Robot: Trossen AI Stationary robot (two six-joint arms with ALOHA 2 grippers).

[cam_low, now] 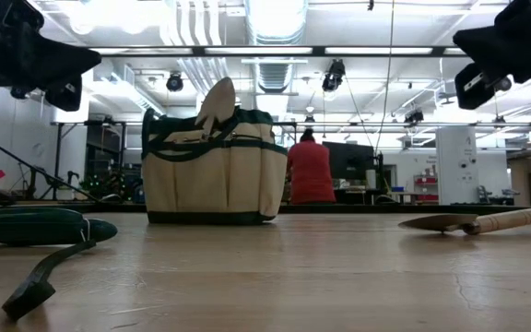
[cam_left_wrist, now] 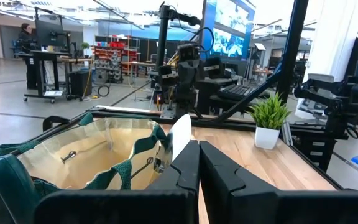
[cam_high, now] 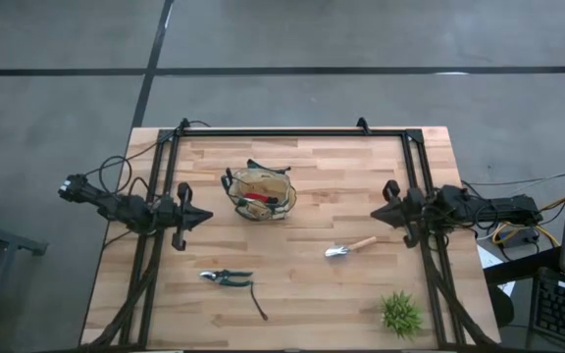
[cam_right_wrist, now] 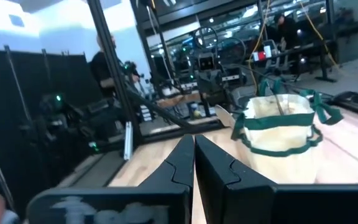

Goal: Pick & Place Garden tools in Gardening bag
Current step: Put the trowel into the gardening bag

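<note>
The tan gardening bag (cam_high: 259, 193) with dark green trim stands upright on the table's far middle; a trowel blade (cam_low: 217, 101) sticks up out of it and a red item (cam_high: 255, 197) shows inside. A wooden-handled trowel (cam_high: 349, 247) lies flat right of centre. Green-handled pruners (cam_high: 227, 278) lie near the front left, with a dark strap (cam_high: 259, 305) trailing from them. My left gripper (cam_high: 204, 216) is shut and empty, left of the bag. My right gripper (cam_high: 379, 213) is shut and empty, right of the bag, above the trowel's far side.
A green spiky plant in a white pot (cam_high: 400, 314) stands at the front right corner. A black frame (cam_high: 292, 133) runs along the table's far edge and both sides. A person in red (cam_low: 311, 171) stands in the room beyond.
</note>
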